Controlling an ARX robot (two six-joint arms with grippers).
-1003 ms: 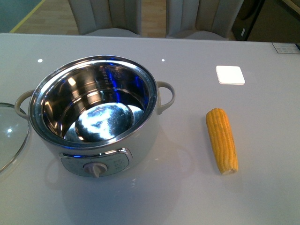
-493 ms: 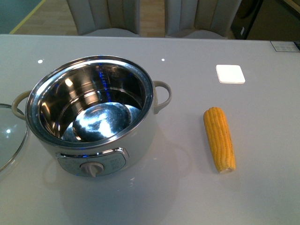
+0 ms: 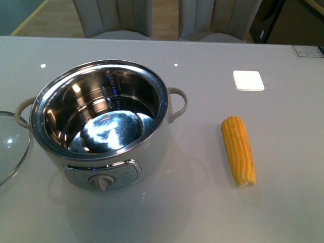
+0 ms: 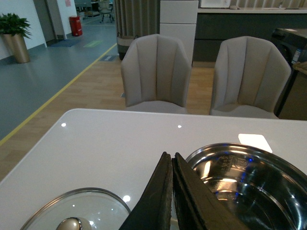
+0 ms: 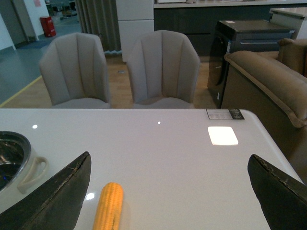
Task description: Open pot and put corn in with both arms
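The pot (image 3: pixel 154 147) stands open on the smooth, glossy pale-grey table (image 3: pixel 202 207). It is a round cream body with a polished steel bowl inside that mirrors light in blue and white patches. It has a loop handle (image 3: pixel 178 104) at each side and a front panel with a small knob (image 3: pixel 103 183). The bowl holds nothing. The lid (image 3: pixel 10 147) lies flat on the table just beside the pot's left handle, clear glass inside a thin steel rim, cut off by the edge of the front view.

The corn (image 3: pixel 238 151) lies on the table to the right of the pot, well apart from it. It is a yellow-orange cob with neat rows of kernels, long and slightly tapered, with its cut end toward the robot. Farther back a bright white square (image 3: pixel 248 80) shows on the tabletop, and two padded grey chairs (image 3: pixel 114 17) stand behind the table.

Neither arm shows in the front view. In the left wrist view the left gripper (image 4: pixel 171 158) has its two flat black fingers pressed together with nothing between them. They show between the lid (image 4: pixel 96 206), with its round metal knob (image 4: pixel 69 224), and the pot's steel rim (image 4: pixel 225 146).

In the right wrist view the right gripper (image 5: pixel 169 156) is spread wide, its dark, scuffed fingers (image 5: pixel 55 199) at the two far sides of the picture. The corn (image 5: pixel 108 206) lies on the table well below and beyond them. The finger on the pot's side does not touch it. The pot's handle (image 5: pixel 36 171) shows beyond that finger.
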